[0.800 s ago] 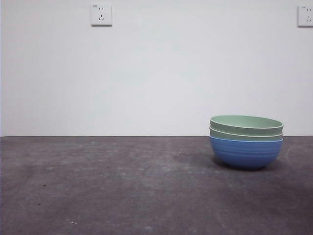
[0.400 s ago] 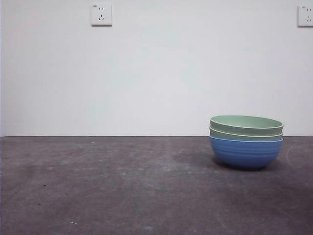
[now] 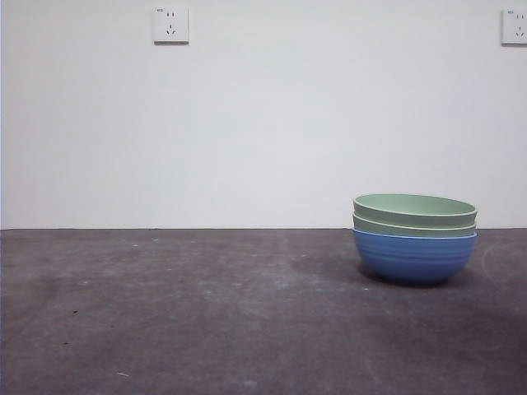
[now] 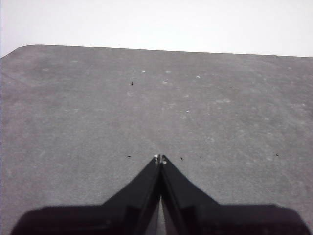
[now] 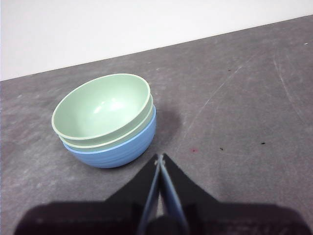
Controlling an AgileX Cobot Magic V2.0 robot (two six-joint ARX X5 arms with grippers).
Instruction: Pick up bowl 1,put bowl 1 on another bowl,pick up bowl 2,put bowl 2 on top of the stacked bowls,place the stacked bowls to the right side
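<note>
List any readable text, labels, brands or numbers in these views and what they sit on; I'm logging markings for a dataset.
No text can be read.
Left wall socket: a tiny dark mark at its top left corner, too small to read.
Right wall socket: a similar tiny mark, too small to read.
The stacked bowls, two pale green nested in the blue bowl: no print or label visible.
Table: only scuffs and specks.

pale green ribbed round bowls [image 3: 415, 205]: two, nested | blue ribbed round bowl [image 3: 414, 257]: one, underneath | white wall sockets [image 3: 170, 25]: two
</note>
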